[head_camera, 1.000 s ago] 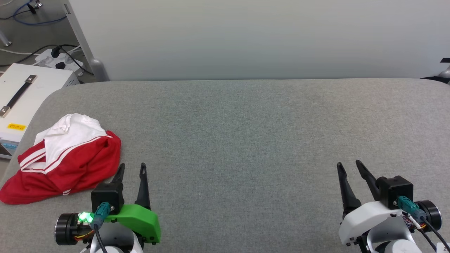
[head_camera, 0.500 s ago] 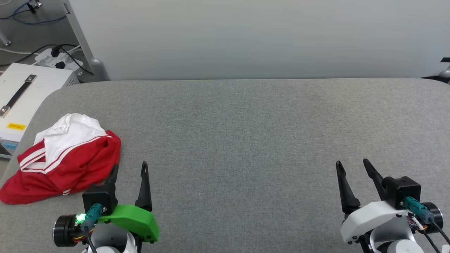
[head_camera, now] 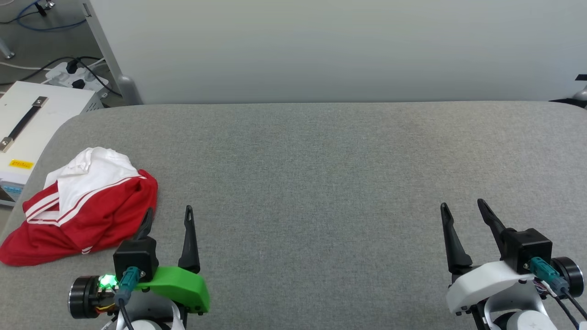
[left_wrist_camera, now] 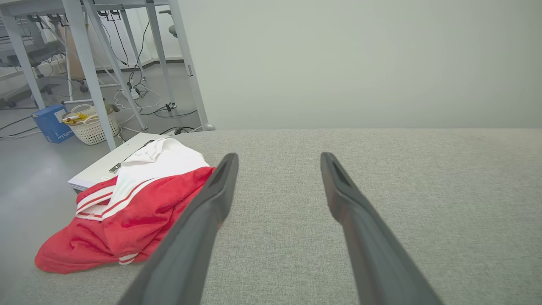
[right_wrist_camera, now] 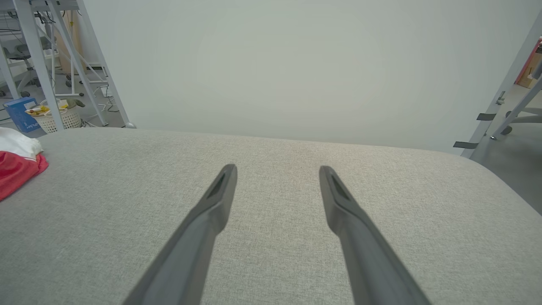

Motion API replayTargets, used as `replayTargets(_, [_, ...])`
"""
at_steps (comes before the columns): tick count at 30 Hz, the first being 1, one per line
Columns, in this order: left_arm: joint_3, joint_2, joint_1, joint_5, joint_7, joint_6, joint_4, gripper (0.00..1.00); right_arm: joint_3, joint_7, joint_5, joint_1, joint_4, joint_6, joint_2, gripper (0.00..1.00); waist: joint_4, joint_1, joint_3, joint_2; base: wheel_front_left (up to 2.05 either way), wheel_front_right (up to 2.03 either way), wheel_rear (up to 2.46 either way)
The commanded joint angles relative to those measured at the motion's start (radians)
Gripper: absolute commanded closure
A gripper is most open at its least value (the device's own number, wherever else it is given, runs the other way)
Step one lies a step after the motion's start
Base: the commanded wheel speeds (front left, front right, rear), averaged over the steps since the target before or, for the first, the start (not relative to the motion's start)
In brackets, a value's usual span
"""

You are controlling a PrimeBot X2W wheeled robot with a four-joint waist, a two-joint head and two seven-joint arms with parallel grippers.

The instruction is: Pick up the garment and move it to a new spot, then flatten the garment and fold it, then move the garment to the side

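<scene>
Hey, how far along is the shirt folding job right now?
Done: nothing; the shirt lies crumpled near the left edge of the table. In hand: the left gripper, open and empty, hovers beside the shirt; the right gripper is open, far off. Left: pick up, move, flatten, fold, set aside.

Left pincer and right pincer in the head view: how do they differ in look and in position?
The left pincer sits on a green cover; the right pincer sits on a white cover. The left pincer is close beside the garment; the right pincer is far from it, over bare grey surface. Both are open, hold nothing and point forward.
</scene>
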Motion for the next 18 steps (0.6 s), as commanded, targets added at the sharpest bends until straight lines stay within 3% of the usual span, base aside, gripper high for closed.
replayTargets(1, [-0.004, 0.0, -0.016, 0.012, -0.009, 0.009, -0.003, 0.0, 0.0, -0.014, -0.009, -0.009, -0.009, 0.002, 0.0, 0.0, 0.0, 0.0, -0.001, -0.0001, 0.0, 0.0, 0.0])
replayTargets(18, [-0.048, 0.018, -0.018, 0.016, -0.044, 0.033, 0.024, 0.0, 0.005, -0.048, -0.025, 0.0, -0.015, 0.003, 0.0, 0.0, 0.0, 0.0, -0.008, -0.0001, 0.0, 0.0, 0.0])
